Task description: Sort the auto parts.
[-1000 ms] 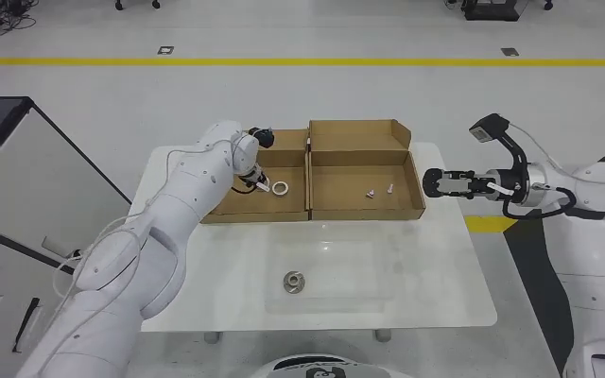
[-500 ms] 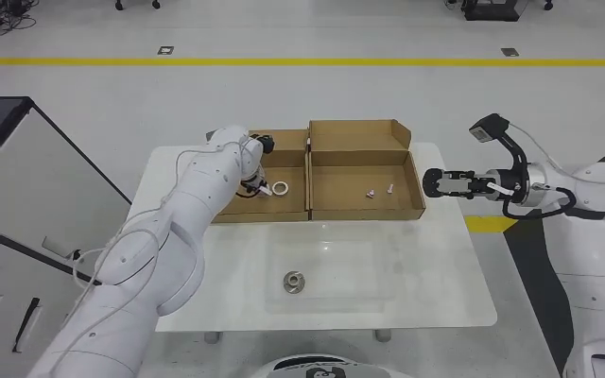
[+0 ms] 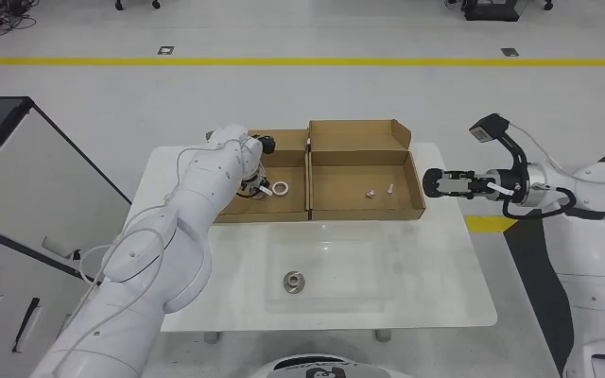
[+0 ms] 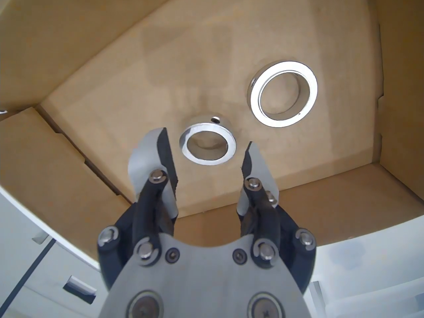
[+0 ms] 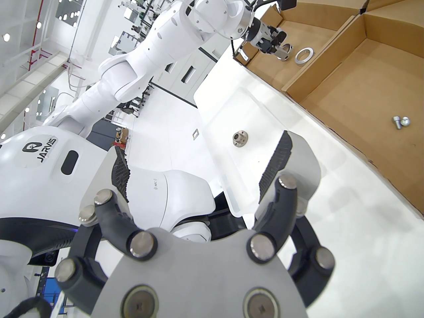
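- Silvery metal, the small collar appears to rest flat on the floor of the left cardboard box, free of any grip.
- Either side of it stand the fingers of the left gripper, apart and not touching it.
- At 3 o'clock from the collar in the top view lies a larger ring, near but apart.
- The right cardboard box holds two small bolts.
- At 6 o'clock from the boxes, a flanged hub sits unsorted in a clear tray on the desk.
- The right gripper hovers at 3 o'clock from the right box, fingers apart and empty.
- My judgement: the collar's drop-off step is in hand. Next, the left gripper needs a straight lift clear of both rings, then someone fetches the hub.
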`<action>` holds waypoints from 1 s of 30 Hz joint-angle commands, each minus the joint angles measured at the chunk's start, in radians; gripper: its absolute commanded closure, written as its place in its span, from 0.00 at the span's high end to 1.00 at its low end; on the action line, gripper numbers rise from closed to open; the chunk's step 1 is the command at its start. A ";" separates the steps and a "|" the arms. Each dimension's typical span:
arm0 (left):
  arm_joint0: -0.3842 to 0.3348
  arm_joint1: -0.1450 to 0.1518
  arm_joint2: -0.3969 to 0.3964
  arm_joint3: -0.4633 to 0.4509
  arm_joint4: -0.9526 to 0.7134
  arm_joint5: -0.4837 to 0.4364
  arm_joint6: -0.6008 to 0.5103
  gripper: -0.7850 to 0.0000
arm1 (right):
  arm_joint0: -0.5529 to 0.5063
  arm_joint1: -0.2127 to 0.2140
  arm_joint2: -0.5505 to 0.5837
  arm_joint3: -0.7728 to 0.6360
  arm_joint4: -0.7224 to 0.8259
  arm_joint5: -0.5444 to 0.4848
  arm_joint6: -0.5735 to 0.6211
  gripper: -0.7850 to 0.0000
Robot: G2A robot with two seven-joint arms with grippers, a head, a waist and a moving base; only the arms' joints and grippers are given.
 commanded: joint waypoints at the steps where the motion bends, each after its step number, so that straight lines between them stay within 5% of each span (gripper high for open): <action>1: -0.007 -0.001 -0.005 0.008 -0.003 -0.004 0.007 0.92 | 0.000 0.000 0.000 0.000 0.000 0.000 0.000 1.00; 9: -0.050 0.014 -0.025 0.031 -0.007 -0.076 0.057 1.00 | 0.000 0.000 0.000 0.000 0.000 0.000 0.000 1.00; 19: -0.078 0.060 -0.035 -0.019 0.034 -0.309 0.143 1.00 | 0.000 0.000 0.000 0.000 0.000 0.000 0.000 1.00; 25: -0.055 0.108 -0.049 -0.145 0.062 -0.438 0.161 1.00 | 0.000 0.000 0.000 0.000 0.000 0.000 0.000 1.00; 30: 0.015 0.181 -0.099 -0.371 0.072 -0.431 0.112 1.00 | 0.000 0.000 0.000 0.000 0.000 0.000 0.000 1.00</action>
